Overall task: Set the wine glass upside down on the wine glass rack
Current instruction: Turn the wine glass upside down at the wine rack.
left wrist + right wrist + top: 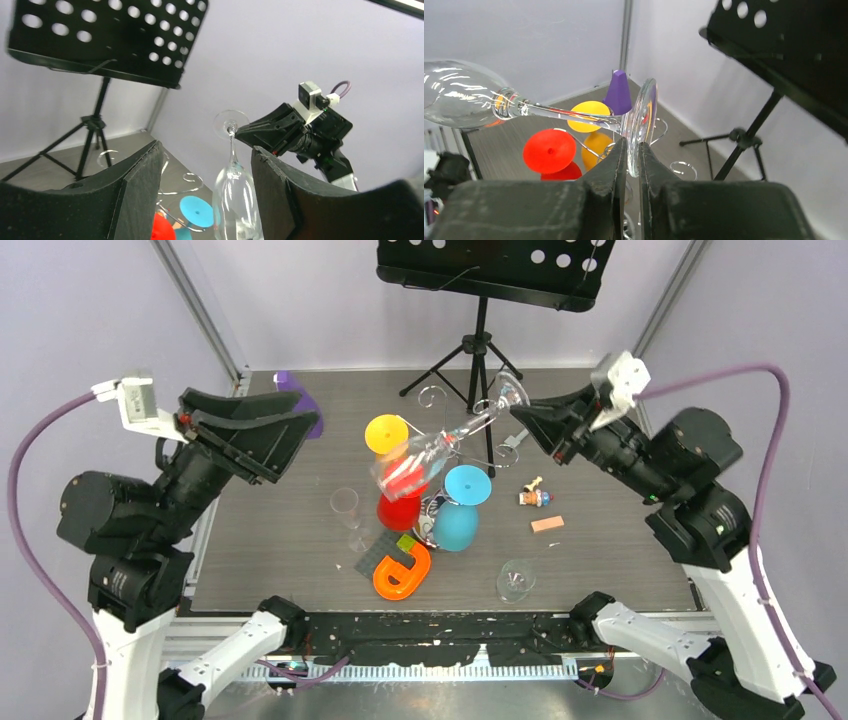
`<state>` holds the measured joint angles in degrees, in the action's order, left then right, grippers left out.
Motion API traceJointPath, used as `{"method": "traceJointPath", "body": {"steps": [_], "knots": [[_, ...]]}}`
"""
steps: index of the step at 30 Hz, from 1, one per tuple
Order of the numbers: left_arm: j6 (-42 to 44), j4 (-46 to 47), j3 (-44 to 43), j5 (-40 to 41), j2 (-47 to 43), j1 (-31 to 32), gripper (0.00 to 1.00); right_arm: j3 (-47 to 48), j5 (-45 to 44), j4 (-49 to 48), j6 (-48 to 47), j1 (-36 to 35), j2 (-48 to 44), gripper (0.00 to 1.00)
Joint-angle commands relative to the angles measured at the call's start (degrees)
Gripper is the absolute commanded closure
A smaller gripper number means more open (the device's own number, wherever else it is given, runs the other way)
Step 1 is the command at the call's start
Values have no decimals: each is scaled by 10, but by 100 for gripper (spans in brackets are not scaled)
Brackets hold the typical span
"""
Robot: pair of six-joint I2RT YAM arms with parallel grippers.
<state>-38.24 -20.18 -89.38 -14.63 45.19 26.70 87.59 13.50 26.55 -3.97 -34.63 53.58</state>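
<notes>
Right gripper (pixel 520 412) is clamped on the foot of the clear wine glass (pixel 440 450), which is held slanted, bowl lowest, over the wine glass rack (pixel 431 528) at frame centre. Left gripper (pixel 298 443), centre left, is spread open and empty. Hanging is not yet done, as the foot has yet to be slid onto a wire arm.

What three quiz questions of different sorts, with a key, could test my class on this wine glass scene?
1. Multiple choice: the right gripper pinches the wine glass by its A bowl, B stem, C foot?
2. True or false: the left gripper is shut on the wine glass.
3. Which colours are the coloured glasses hanging on the wine glass rack?
Key: 1 C; 2 false; 3 yellow, red, blue.
</notes>
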Motion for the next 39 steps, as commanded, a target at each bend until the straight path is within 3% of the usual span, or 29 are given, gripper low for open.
{"method": "traceJointPath", "body": {"steps": [1,4,7,10,18,28,33,39], "knots": [[10,6,-25,-141,42,2,36,-19,120,-104,-134,1,-42,95],[59,19,-21,-138,45,48,37,-39,172,-124,-169,1,-61,95],[203,19,-4,-15,33,174,34,-28,262,-121,-174,1,-57,95],[293,19,2,33,41,259,32,-19,342,-110,-176,1,-46,95],[240,9,4,-25,78,292,32,-35,359,-90,-266,0,-70,95],[310,-20,-25,41,137,392,32,-34,387,-59,-335,1,-87,94],[401,-23,-38,77,150,427,32,-35,407,-49,-331,1,-90,94],[360,-35,-54,13,169,432,32,-45,400,-49,-355,1,-102,95]]}}
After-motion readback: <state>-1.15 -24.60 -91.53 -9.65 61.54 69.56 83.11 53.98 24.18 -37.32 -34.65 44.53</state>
